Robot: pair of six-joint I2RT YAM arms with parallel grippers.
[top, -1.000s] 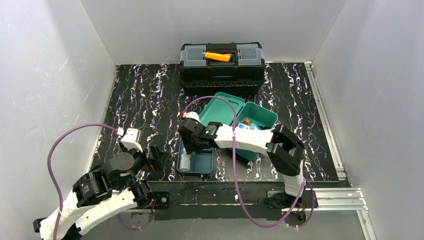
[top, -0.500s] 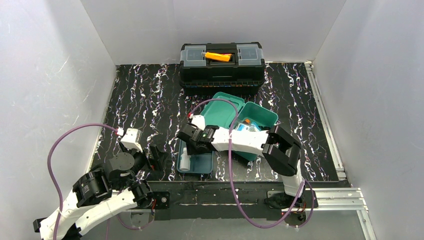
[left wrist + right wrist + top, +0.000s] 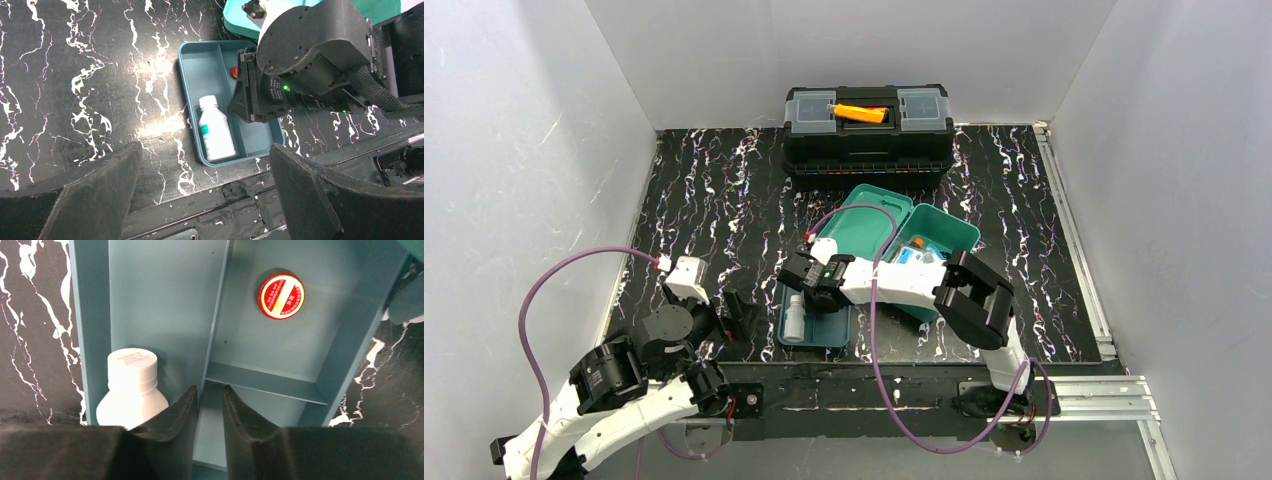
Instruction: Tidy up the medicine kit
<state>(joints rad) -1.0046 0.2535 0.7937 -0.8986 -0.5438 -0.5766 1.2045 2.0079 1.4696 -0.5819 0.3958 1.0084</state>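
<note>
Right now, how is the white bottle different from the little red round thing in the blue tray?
The white bottle is long and lies on its side; the red round thing is a flat disc. The bottle is much bigger than the disc. A divider keeps them in separate compartments. Both rest in the same tray.

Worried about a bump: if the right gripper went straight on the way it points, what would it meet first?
Probably the divider wall of the tray: the right gripper points down with its jaws either side of it, the tray floor just beyond. Depth is unclear.
</note>
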